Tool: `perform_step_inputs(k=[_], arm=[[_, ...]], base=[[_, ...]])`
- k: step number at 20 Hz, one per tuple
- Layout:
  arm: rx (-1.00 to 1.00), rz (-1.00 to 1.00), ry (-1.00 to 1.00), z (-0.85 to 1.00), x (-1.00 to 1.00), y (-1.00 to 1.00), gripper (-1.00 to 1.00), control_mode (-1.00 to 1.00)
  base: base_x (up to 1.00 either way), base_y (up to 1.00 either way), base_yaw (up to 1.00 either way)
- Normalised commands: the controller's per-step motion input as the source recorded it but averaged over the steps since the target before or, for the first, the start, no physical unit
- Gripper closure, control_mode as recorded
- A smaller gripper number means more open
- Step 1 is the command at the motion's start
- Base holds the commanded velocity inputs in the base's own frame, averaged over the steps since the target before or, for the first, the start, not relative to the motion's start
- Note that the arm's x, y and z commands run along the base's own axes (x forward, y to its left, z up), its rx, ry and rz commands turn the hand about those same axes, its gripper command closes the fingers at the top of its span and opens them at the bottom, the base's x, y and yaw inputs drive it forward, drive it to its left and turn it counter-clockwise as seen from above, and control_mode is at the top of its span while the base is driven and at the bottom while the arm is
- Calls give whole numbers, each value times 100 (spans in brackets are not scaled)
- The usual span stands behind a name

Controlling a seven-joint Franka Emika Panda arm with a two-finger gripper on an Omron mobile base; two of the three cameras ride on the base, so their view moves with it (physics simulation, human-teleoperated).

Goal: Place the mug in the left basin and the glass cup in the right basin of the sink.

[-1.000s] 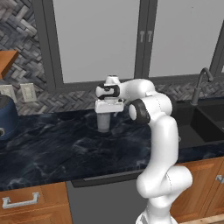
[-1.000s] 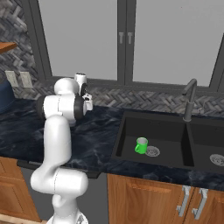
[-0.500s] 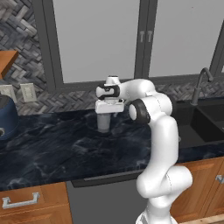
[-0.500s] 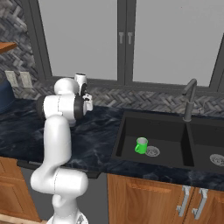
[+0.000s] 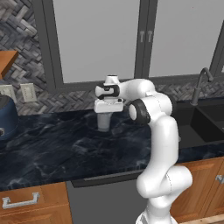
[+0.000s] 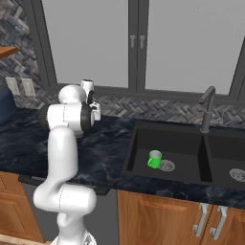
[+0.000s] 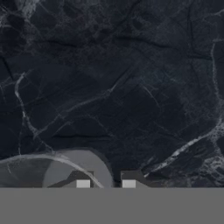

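The gripper [image 7: 106,180], open a second ago, is still seen open over the glass cup's [image 5: 104,121] rim, so the cup can't yet be lifted toward the right basin [image 6: 228,158], the mug [image 6: 154,159] already lying in the left basin [image 6: 143,143].

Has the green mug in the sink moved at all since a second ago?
No. The mug sits in the left basin just left of its round drain, same spot as before.

Glass cup [image 5: 104,121] top hidden beneath end effector [image 5: 105,114].
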Motion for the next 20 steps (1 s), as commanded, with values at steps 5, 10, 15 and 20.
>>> perform_step_inputs(k=[5,10,15,20], arm=[[0,0,0,0,-2,0,100,-100],[0,0,-4,13,-18,0,100,-100],[0,0,-11,39,-39,0,100,-100],[0,0,-7,33,-43,-2,100,-100]], base=[[0,0,0],[0,0,0],[0,0,0],[0,0,0]])
